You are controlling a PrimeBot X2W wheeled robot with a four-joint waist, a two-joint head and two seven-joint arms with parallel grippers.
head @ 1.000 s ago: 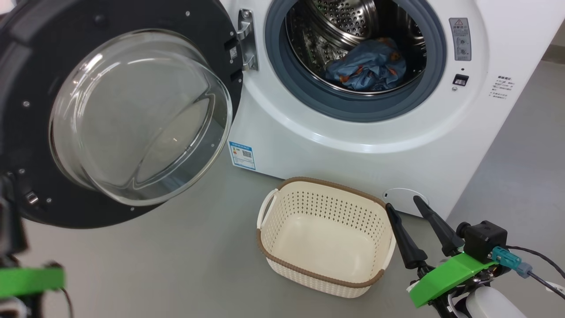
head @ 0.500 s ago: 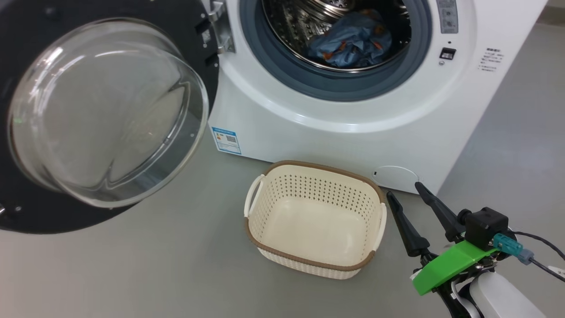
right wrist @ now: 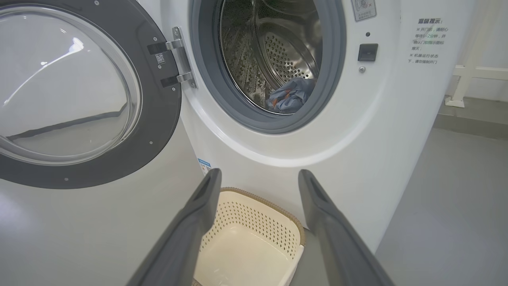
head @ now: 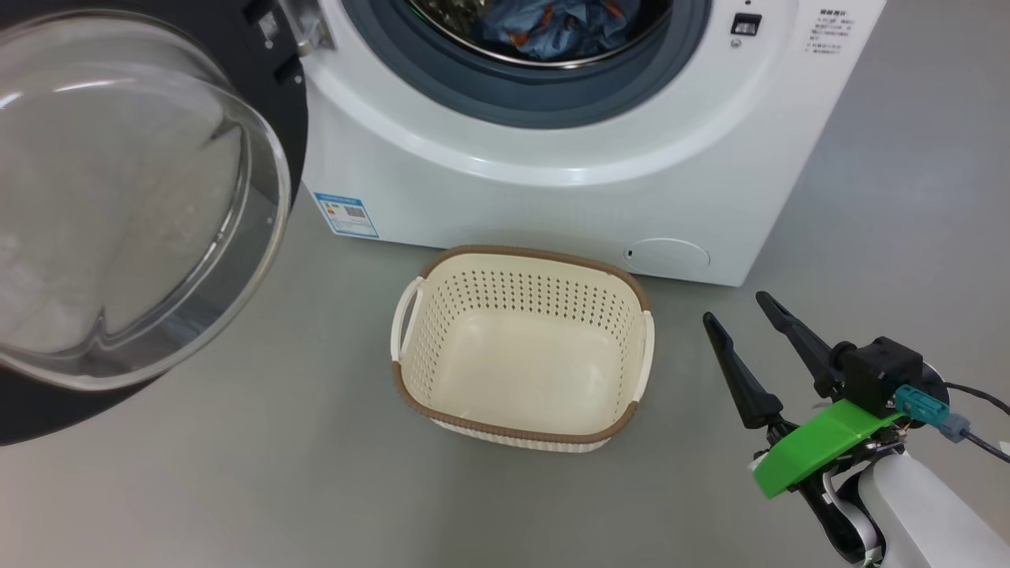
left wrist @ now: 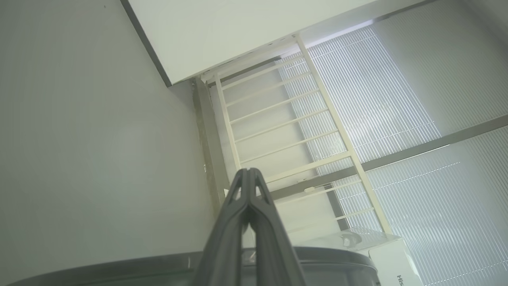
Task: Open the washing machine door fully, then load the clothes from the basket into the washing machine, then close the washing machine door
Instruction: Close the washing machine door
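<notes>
Camera shifted only: cream perforated basket (head: 536,304) empty, blue printed clothes (head: 556,28) in white washer (head: 513,197). Black-rimmed glass door (head: 288,110) needs closing; left gripper (left wrist: 248,172) together, right gripper (head: 735,308) apart.

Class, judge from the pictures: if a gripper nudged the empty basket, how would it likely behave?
The basket is empty perforated plastic, so probably light. Wide and low on the smooth floor, it would likely slide rather than tip. Thin walls may flex.
</notes>
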